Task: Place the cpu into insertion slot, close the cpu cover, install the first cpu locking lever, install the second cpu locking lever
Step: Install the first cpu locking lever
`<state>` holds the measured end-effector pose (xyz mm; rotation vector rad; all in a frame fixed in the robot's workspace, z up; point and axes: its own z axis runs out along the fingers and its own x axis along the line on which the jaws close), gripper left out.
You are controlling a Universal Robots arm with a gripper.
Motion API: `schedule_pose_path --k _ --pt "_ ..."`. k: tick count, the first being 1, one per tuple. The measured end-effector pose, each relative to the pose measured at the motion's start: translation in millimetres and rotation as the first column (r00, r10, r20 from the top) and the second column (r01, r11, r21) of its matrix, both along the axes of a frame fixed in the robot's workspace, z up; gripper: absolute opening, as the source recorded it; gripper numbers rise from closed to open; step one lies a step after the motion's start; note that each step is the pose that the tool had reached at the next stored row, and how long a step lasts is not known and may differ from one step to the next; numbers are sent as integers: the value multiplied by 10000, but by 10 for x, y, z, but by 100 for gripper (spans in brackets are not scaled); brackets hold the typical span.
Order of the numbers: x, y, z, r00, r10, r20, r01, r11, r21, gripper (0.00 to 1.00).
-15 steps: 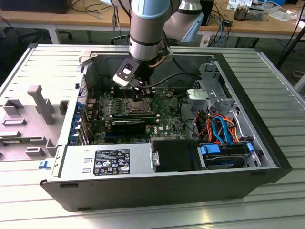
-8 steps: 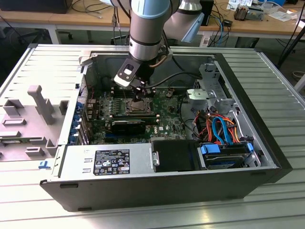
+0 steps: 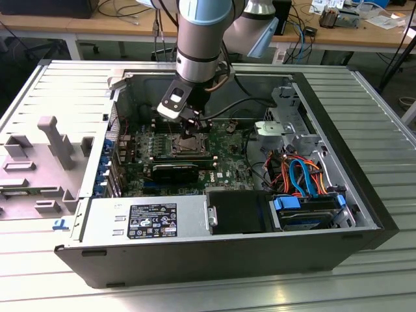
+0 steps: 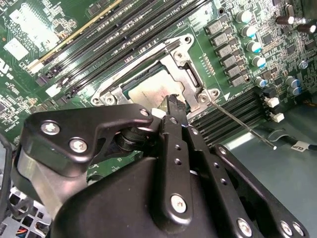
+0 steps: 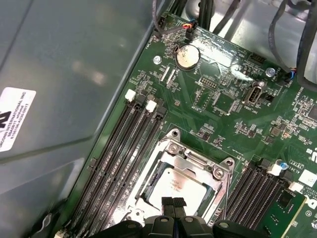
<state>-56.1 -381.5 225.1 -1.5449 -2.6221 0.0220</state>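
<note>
The cpu, a silver-grey square, lies in the insertion slot on the green board. It shows in both wrist views, with the cpu partly behind my fingers. The silver cpu cover appears to lie flat around it, its window framing the chip. One thin locking lever sticks out sideways from the socket's corner, unlatched. My gripper hangs just above the socket's edge with its two black fingertips pressed together, shut, and nothing visible between them. In the exterior view the gripper sits right behind the socket.
Long black memory slots flank the socket on both sides. A black expansion card lies in front of it. Coloured cables and drive bays are on the exterior view's right. The case wall runs close beside the board.
</note>
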Motion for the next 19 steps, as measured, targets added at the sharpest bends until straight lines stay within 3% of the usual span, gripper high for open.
schedule_pose_path --k 10,19 --pt "0 0 0 9989 476 0 -476 9989 0 11" --pt "0 0 0 9947 1028 0 -1028 9947 1 11"
